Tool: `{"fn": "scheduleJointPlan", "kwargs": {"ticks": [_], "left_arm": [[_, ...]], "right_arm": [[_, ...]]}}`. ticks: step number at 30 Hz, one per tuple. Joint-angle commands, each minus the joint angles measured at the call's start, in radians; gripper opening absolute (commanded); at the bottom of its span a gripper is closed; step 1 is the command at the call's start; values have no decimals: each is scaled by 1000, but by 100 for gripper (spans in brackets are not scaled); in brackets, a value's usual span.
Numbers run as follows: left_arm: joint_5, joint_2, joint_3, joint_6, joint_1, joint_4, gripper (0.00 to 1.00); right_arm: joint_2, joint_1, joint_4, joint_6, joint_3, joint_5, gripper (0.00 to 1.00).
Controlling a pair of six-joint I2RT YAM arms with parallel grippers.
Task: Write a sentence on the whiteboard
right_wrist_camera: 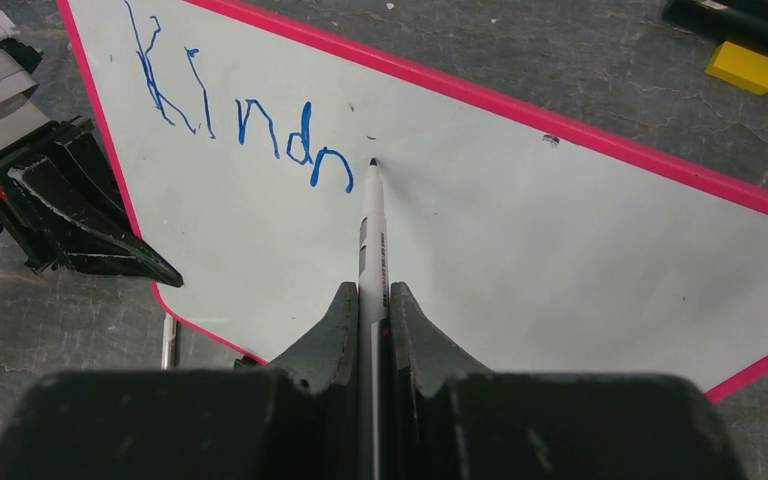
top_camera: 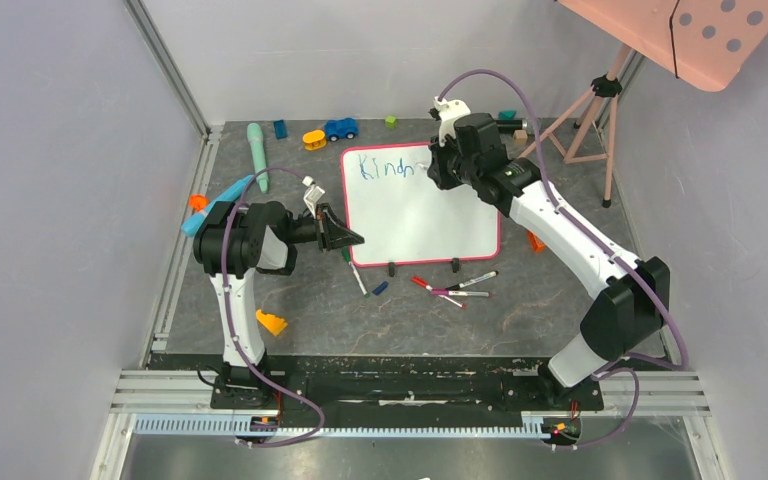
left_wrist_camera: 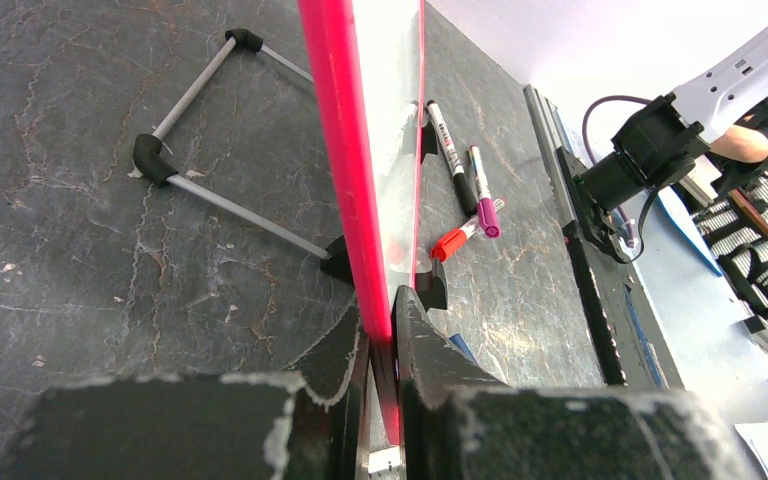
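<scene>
The whiteboard (top_camera: 430, 225), white with a pink-red frame, stands tilted on the dark table. Its frame edge (left_wrist_camera: 345, 150) runs between the jaws of my left gripper (left_wrist_camera: 382, 325), which is shut on the board's lower left edge (top_camera: 355, 238). The sentence (right_wrist_camera: 240, 115) reads "Kindn" in blue along the board's top (top_camera: 385, 167). My right gripper (right_wrist_camera: 368, 295) is shut on a white marker (right_wrist_camera: 370, 235). The marker's tip touches or hovers just right of the last letter. In the top view the right gripper (top_camera: 448, 168) is over the board's upper right part.
Several loose markers (top_camera: 455, 288) and a blue cap (top_camera: 380, 288) lie in front of the board. Small toys sit at the back, among them a blue car (top_camera: 340, 128) and a teal piece (top_camera: 257, 148). A tripod (top_camera: 590, 110) with a salmon dotted panel (top_camera: 710, 30) stands at the back right. An orange wedge (top_camera: 272, 322) lies near the left arm.
</scene>
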Motion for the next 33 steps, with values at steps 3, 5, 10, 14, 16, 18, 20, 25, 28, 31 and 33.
{"fn": "scheduleJointPlan", "kwargs": {"ticks": [3, 5, 10, 14, 16, 18, 20, 25, 28, 31, 33], "left_arm": [[38, 22, 2, 121, -4, 75, 2], [38, 22, 2, 121, -4, 74, 2], [38, 22, 3, 122, -4, 74, 2], [38, 22, 2, 122, -4, 75, 2], [36, 22, 3, 121, -4, 75, 2], [36, 22, 2, 122, -4, 74, 2], [37, 22, 2, 121, -4, 75, 2], [37, 22, 3, 121, -5, 74, 2], [36, 23, 3, 121, -4, 74, 2], [37, 22, 3, 122, -4, 74, 2], [36, 22, 3, 121, -4, 74, 2]], "right_arm": [[9, -3, 0, 0, 30, 37, 0], [10, -4, -6, 4, 30, 58, 0], [3, -7, -15, 6, 27, 96, 0], [-7, -12, -14, 6, 15, 99, 0], [-8, -11, -10, 6, 13, 99, 0], [-7, -14, -6, 7, 19, 95, 0], [2, -14, -5, 6, 30, 90, 0], [20, -15, -2, 4, 57, 77, 0], [27, -14, 3, 5, 67, 65, 0], [32, -15, 4, 6, 75, 64, 0], [36, -14, 4, 5, 81, 61, 0]]}}
